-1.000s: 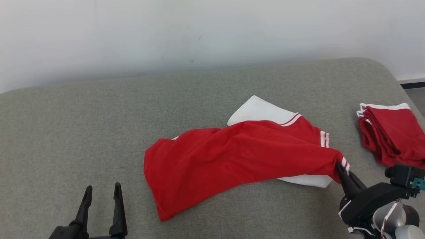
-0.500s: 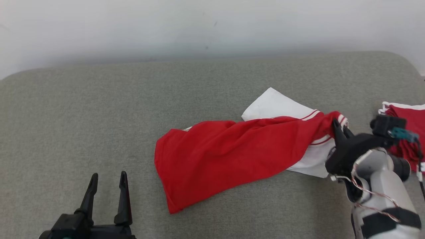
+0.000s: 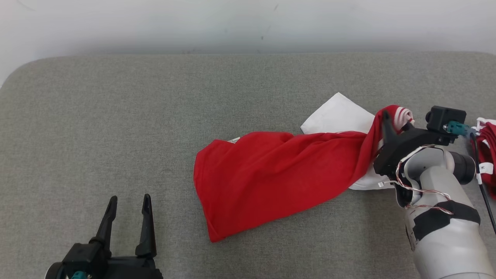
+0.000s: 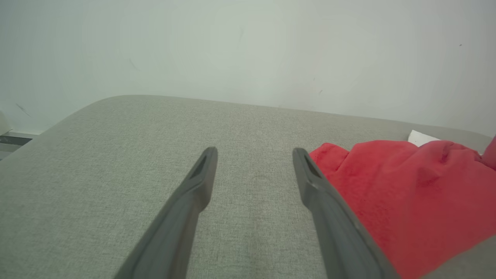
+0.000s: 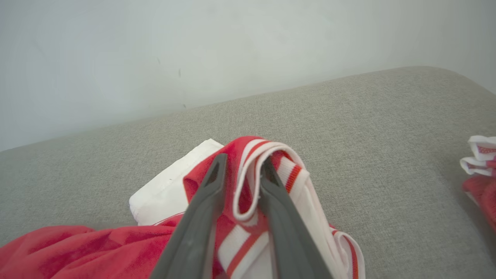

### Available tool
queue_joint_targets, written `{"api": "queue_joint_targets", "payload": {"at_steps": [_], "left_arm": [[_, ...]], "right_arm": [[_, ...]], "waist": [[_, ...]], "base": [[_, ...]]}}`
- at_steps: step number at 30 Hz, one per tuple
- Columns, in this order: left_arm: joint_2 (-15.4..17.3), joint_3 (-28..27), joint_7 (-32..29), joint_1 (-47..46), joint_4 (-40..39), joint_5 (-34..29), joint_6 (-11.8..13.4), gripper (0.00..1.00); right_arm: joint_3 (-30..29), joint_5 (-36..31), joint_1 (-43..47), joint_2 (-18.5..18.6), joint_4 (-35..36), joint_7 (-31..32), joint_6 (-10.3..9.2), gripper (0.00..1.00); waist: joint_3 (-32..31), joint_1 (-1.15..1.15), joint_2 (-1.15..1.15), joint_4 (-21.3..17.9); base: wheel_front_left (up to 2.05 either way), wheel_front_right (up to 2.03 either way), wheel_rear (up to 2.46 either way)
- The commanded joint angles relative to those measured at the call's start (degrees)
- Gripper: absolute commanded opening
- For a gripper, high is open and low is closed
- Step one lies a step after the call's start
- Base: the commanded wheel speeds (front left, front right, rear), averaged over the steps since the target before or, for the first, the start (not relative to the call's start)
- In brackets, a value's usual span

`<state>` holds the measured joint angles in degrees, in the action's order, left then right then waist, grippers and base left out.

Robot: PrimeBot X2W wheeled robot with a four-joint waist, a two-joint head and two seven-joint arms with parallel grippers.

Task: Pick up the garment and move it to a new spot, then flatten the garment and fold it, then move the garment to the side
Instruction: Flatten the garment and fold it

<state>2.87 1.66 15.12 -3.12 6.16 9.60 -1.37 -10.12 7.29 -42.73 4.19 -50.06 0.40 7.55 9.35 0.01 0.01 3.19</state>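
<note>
Red garment (image 3: pixel 271 178) lies centre-right on the grey cushion (image 3: pixel 116 116), its striped cuff raised between the right gripper's (image 3: pixel 393 120) fingers.
Those fingers stand slightly apart around the cuff fold; whether they pinch it I cannot tell. The left gripper (image 3: pixel 130 199), at the lower left, is spread wide and well apart from the cloth. A red pile (image 3: pixel 489 151) lies at the right edge.
</note>
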Motion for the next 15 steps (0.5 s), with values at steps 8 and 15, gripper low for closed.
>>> {"api": "queue_joint_targets", "payload": {"at_steps": [8,15], "left_arm": [[0.0,-0.5,0.0,1.0,1.0,-0.1,0.2,1.0],[0.0,-2.2,0.0,3.3,1.1,-0.4,0.0,1.0]], "right_arm": [[6.7,2.1,0.9,2.6,-5.2,-2.0,-0.15,1.0],[8.4,1.3,6.8,5.2,-2.9,-3.3,-0.15,1.0]], "waist": [[-3.0,-0.01,-0.01,-1.5],[-6.2,-0.01,-0.01,-4.6]], "base": [[0.0,0.0,0.0],[0.0,0.0,0.0]]}}
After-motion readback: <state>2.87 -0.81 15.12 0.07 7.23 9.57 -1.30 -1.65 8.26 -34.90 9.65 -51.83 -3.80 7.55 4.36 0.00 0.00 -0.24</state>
